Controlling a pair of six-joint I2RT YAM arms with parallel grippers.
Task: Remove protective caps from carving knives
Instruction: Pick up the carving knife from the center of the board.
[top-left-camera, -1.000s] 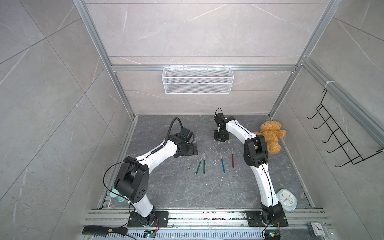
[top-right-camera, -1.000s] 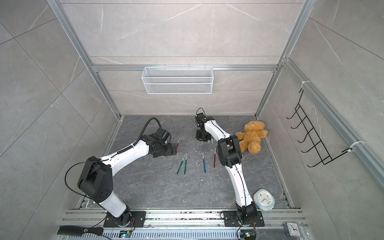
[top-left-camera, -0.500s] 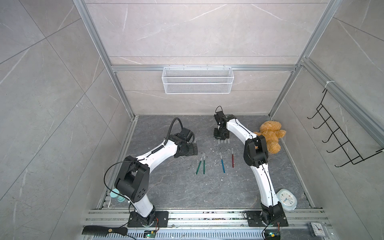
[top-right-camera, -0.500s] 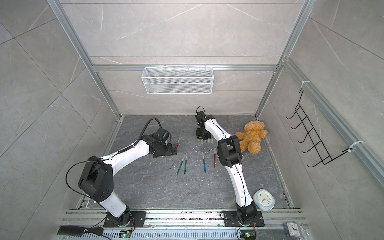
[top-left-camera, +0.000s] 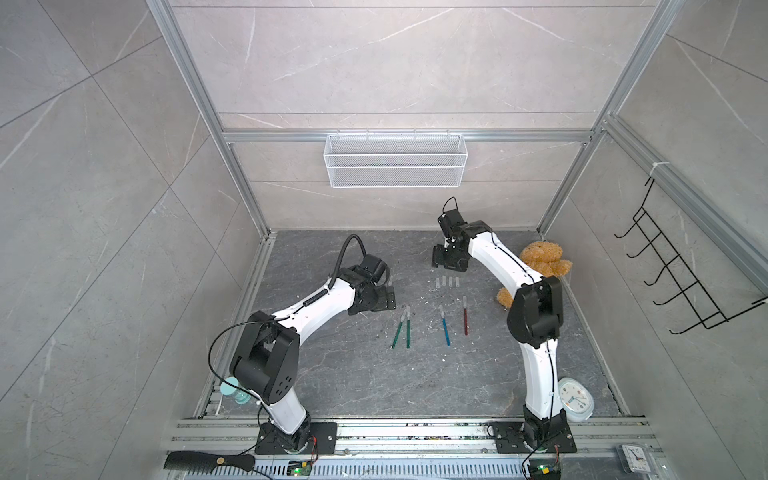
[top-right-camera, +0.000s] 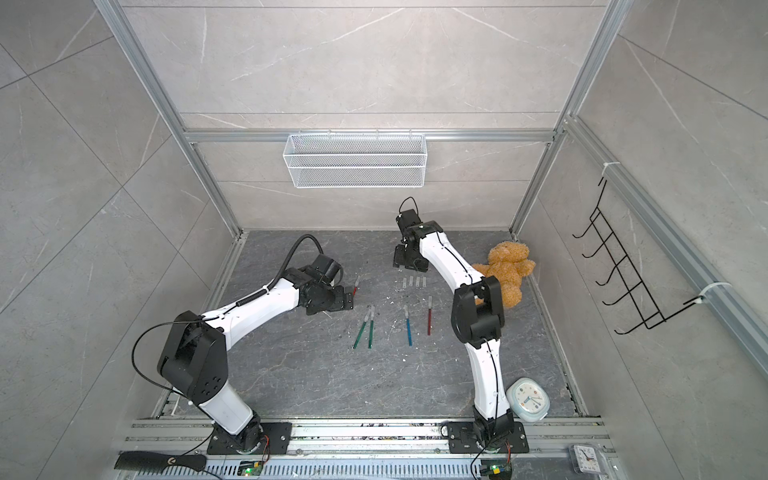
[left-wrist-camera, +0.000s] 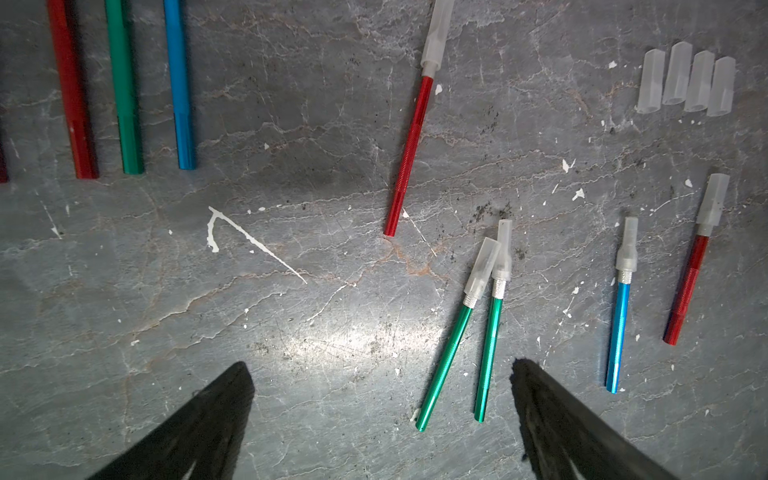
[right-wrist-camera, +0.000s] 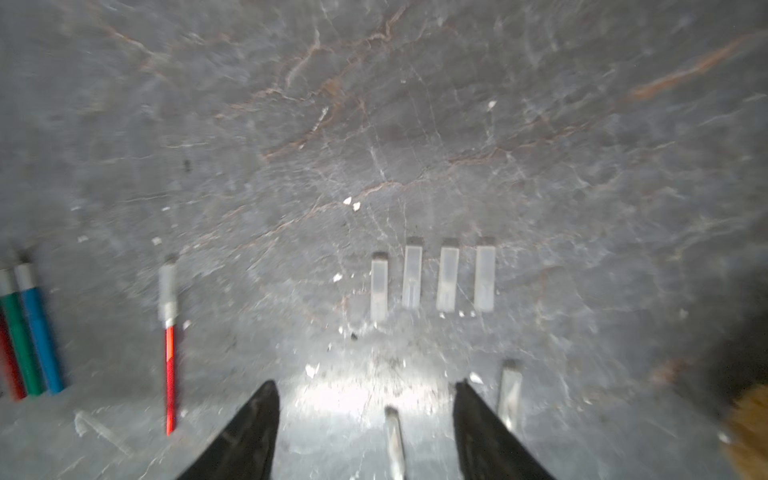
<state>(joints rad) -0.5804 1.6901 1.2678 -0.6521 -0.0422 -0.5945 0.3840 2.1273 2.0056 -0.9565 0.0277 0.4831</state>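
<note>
Protective caps (right-wrist-camera: 448, 282): four loose in a row just beyond the empty, wide-apart right gripper (right-wrist-camera: 365, 384).

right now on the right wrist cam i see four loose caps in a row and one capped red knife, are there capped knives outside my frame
Observer: Yes, two green knives lie side by side out of your frame, with their caps still on.
Operator: is the left gripper on them
Observer: No. It hovers open and holds nothing.
Operator: whats the cap tip showing between the tips of my right gripper
Observer: It sits on a blue knife lying flat. The handle is cut off below your frame.
</note>
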